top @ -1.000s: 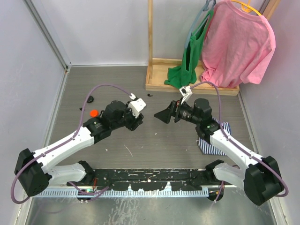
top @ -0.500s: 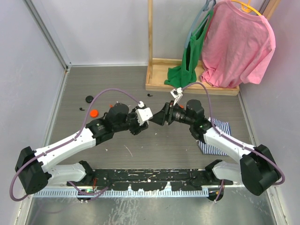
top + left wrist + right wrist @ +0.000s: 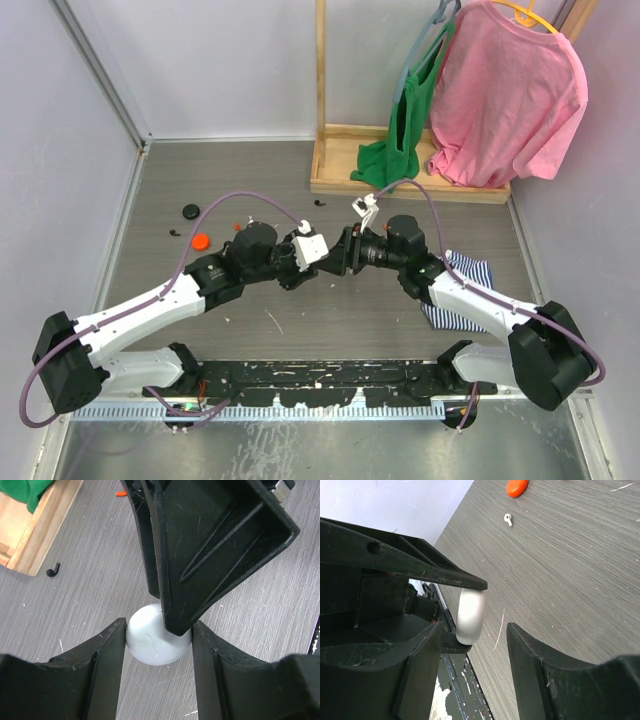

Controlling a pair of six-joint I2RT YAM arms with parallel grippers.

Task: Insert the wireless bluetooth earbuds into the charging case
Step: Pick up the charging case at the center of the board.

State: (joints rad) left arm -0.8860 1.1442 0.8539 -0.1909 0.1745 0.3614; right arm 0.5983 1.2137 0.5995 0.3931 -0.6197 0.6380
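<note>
Right now my left gripper is clamped on the case, with its fingers on the rim, and holds it above the table. From my right gripper the case lies straight ahead, inside the gap between the fingers and turned edge-on to me. Its flat faces look sideways at my two fingers, and its thin rim points back at my wrist. My right fingers stand apart and are not pressing on it. The case sits off-centre, close to the finger on the left of my wrist view, with open space to the other one. So I judge that closing would meet one face first and might push the disc askew in the left grip, unless I shift sideways to centre it. I see no earbud in either gripper. A white speck on the table beyond my right fingertips may be one, but it is too small to tell.
</note>
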